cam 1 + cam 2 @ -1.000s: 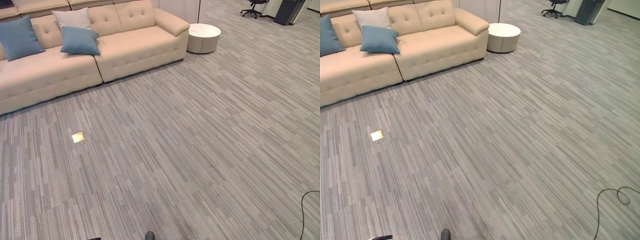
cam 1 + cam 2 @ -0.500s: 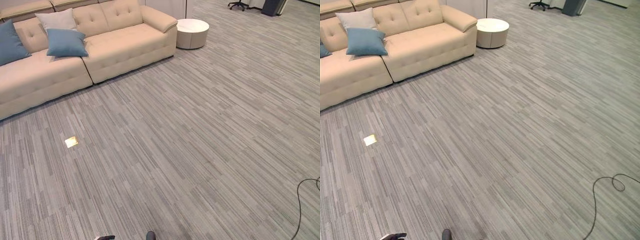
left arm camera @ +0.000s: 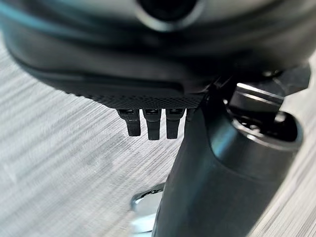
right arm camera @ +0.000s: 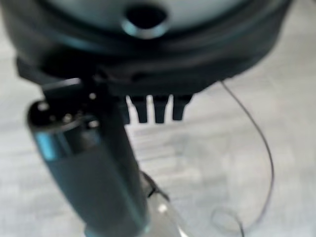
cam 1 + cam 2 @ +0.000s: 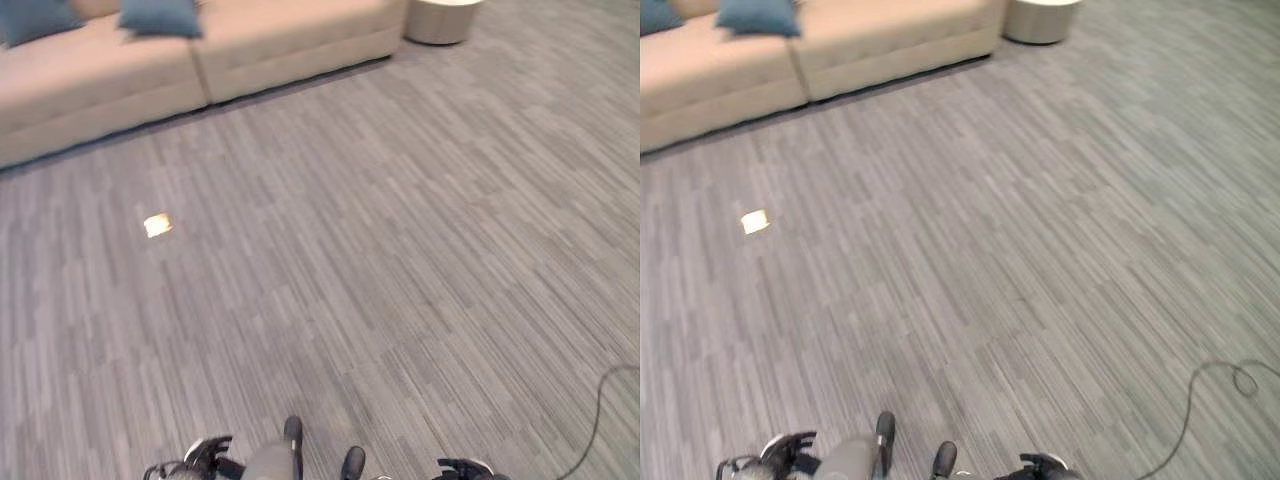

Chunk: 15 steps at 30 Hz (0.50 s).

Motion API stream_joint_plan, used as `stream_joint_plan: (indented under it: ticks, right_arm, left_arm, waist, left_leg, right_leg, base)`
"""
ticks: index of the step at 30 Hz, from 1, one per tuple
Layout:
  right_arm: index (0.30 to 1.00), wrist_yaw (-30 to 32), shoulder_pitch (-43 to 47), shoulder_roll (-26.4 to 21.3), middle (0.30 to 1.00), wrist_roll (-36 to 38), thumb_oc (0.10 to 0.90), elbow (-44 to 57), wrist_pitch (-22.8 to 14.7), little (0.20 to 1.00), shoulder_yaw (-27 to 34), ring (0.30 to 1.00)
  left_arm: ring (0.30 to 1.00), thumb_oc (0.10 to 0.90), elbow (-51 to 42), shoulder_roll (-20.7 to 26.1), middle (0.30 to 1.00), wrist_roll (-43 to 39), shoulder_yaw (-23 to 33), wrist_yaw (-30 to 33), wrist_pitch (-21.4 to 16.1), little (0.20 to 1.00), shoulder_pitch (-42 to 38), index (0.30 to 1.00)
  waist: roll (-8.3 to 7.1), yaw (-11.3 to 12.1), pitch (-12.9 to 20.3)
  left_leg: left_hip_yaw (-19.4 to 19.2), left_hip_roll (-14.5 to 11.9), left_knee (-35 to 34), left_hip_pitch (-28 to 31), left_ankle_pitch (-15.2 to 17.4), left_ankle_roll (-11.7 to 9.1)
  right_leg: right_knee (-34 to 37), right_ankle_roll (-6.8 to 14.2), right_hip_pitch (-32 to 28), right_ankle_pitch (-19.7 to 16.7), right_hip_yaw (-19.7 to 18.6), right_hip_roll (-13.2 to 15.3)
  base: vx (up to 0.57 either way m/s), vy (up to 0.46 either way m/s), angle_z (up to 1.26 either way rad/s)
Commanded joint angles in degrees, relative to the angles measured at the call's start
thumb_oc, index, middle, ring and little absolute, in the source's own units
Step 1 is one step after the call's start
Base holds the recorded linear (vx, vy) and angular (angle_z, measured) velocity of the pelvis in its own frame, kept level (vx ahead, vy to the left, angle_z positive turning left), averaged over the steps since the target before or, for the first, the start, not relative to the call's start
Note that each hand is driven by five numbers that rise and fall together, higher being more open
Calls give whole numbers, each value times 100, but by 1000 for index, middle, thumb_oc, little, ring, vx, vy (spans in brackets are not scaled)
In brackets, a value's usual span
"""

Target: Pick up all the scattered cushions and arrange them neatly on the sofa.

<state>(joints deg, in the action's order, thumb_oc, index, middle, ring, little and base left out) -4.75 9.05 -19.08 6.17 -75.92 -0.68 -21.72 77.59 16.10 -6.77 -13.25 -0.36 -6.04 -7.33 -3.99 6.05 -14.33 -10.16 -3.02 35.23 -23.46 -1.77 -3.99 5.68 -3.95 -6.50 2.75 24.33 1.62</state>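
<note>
The beige sofa (image 5: 280, 40) runs along the far edge of the carpet. Two blue cushions lie on its seat, one (image 5: 160, 18) near the middle and one (image 5: 35, 20) further left, both cut off by the view's edge. My left hand (image 5: 200, 455) hangs low over bare carpet at the near edge, far from the sofa. In its wrist view the fingers (image 3: 148, 126) hang straight with nothing in them. My right hand (image 5: 465, 468) hangs the same way on the other side, its fingers (image 4: 155, 111) straight over bare carpet and holding nothing.
A round white side table (image 5: 440, 20) stands at the sofa's right end. A small shiny plate (image 5: 157, 225) is set in the grey striped carpet, which stretches wide between me and the sofa.
The camera has tipped down: the sofa and table slid to the top edge, the white cushion left the picture, and both hands now show at the bottom edge.
</note>
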Motion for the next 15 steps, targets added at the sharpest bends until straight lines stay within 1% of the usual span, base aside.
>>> stream_joint_plan:
  ticks: [1,2,3,4,5,6,7,8,9,10,11,12,13,14,15]
  right_arm:
    - [900,15,243,-179,900,-333,800,383,-107,900,-52,900]
    - [900,45,306,-127,900,-370,800,438,-132,900,-125,900]
    - [900,67,384,-70,900,-406,800,496,-162,900,-178,900]
    - [900,66,378,-66,900,-406,800,495,-162,900,-184,900]
    - [900,82,504,55,900,-425,800,616,-199,900,-298,900]
    - [900,94,582,73,900,-399,800,660,-222,900,-308,900]
    - [900,94,582,75,900,-399,800,660,-222,900,-307,900]
    - [900,96,609,119,900,-412,800,712,-235,900,-315,900]
    - [900,68,610,157,900,-495,800,689,-221,900,-342,900]
    - [900,54,569,282,900,-586,800,633,-197,900,-345,900]
    - [900,32,489,347,900,-618,800,622,-185,900,-343,900]
    - [900,36,379,435,900,-678,800,612,-170,900,-351,900]
    - [900,36,379,434,900,-678,800,612,-170,900,-350,900]
    - [900,-50,253,435,900,-737,800,598,-108,900,-351,900]
    - [900,-50,253,433,900,-737,800,599,-108,900,-351,900]
  left_arm:
    - [900,800,125,-256,900,187,-267,-88,5,900,300,900]
    - [900,800,238,-247,900,250,-228,-77,25,900,401,900]
    - [900,800,356,-249,900,300,-170,-92,67,900,468,900]
    - [900,800,359,-246,900,301,-168,-91,67,900,476,900]
    - [900,800,453,-207,900,375,-82,-49,90,900,582,900]
    - [900,800,470,-156,900,398,-53,-43,93,900,622,900]
    - [900,800,469,-154,900,398,-53,-43,93,900,622,900]
    - [900,800,510,-59,900,391,27,-36,97,900,748,900]
    - [900,800,547,-40,900,393,133,-62,105,900,822,900]
    - [900,800,597,-9,900,461,167,-9,129,900,870,900]
    - [900,800,617,36,900,540,182,44,159,900,850,900]
    - [900,800,666,95,900,562,173,79,152,900,825,900]
    - [900,800,667,94,900,562,172,79,152,900,825,900]
    - [900,800,600,174,900,565,146,98,129,900,705,900]
    - [900,800,601,173,900,565,145,98,129,900,704,900]
  waist:
    - [241,451,153]
    - [197,593,214]
    - [182,723,267]
    - [140,721,255]
    - [99,899,259]
    - [94,1014,259]
    - [88,1018,252]
    - [-4,1164,250]
    - [-42,1232,373]
    - [-87,1303,423]
    - [-142,1354,460]
    - [-271,1400,513]
    - [-266,1404,523]
    - [-334,1331,580]
    - [-332,1339,587]
  left_leg:
    - [238,21,-883,149,586,54]
    - [304,179,-1442,173,418,64]
    - [329,209,-2226,90,-39,63]
    - [354,245,-2235,158,58,17]
    - [379,256,-3387,44,-256,-38]
    - [369,232,-3863,-103,-457,-13]
    - [363,235,-3870,-91,-458,-12]
    - [563,215,-4022,-335,-532,-68]
    - [744,240,-4023,-222,-496,15]
    - [955,305,-3952,-79,-810,75]
    - [1087,393,-3881,56,-1019,129]
    - [1122,546,-3852,193,-1056,244]
    - [1122,538,-3852,183,-1059,244]
    - [1080,846,-3712,654,-722,604]
    - [1073,840,-3703,642,-718,606]
  right_leg:
    - [-420,545,-152,662,-148,68]
    - [-369,606,-235,722,-159,30]
    - [-301,643,-308,715,-122,-46]
    - [-289,654,-372,774,-169,-18]
    - [-222,714,-605,881,-224,-83]
    - [-208,746,-707,893,-268,-148]
    - [-208,747,-713,895,-272,-142]
    - [-273,766,-902,1013,-506,-150]
    - [-304,853,-1006,1036,-660,-128]
    - [-414,929,-1109,984,-738,-55]
    - [-610,991,-1103,889,-771,51]
    - [-1124,1148,-987,432,-773,270]
    - [-1120,1147,-976,424,-778,262]
    - [-2795,1623,-560,-1084,-767,973]
    - [-2795,1625,-548,-1089,-779,970]
  base:
    - [595,40,59]
    - [596,135,25]
    - [370,66,-13]
    - [511,107,-38]
    - [519,129,-39]
    - [471,149,-25]
    - [487,202,-24]
    - [571,259,-45]
    - [810,384,-66]
    - [641,321,-91]
    - [620,317,-100]
    - [378,194,-92]
    - [633,500,-52]
    - [418,377,-13]
    - [771,742,4]
